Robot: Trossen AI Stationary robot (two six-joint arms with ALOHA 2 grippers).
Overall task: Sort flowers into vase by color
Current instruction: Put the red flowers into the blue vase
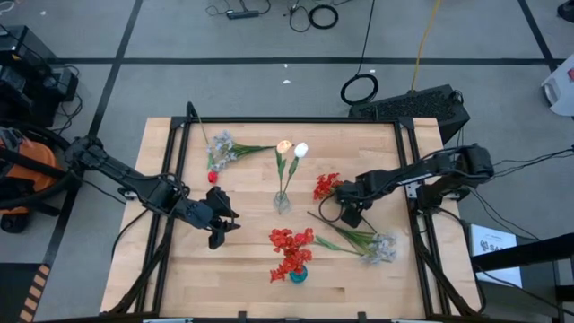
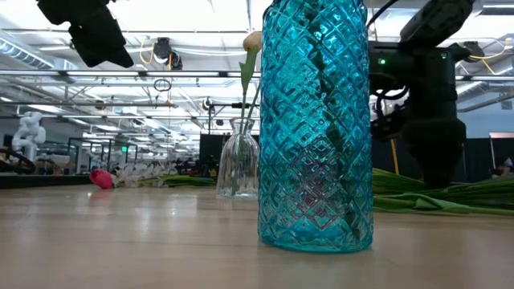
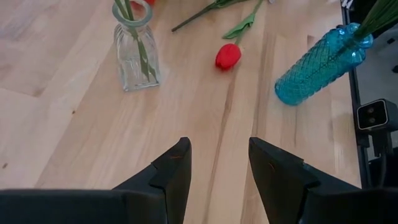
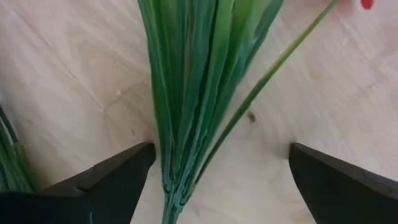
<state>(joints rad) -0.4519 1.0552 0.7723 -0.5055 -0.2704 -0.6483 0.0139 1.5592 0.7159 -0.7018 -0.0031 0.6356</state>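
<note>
Right wrist view shows my right tool point(image 4: 214, 177) spread wide over the surface, straddling the green stems point(image 4: 193, 93) of a red clustered flower; my left tool point(image 1: 218, 226) waits parted, far left.

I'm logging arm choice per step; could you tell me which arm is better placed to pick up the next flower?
The right. Its open claw hangs straddling the red flower's green stem on the table, while the left claw hovers open over bare wood.
</note>
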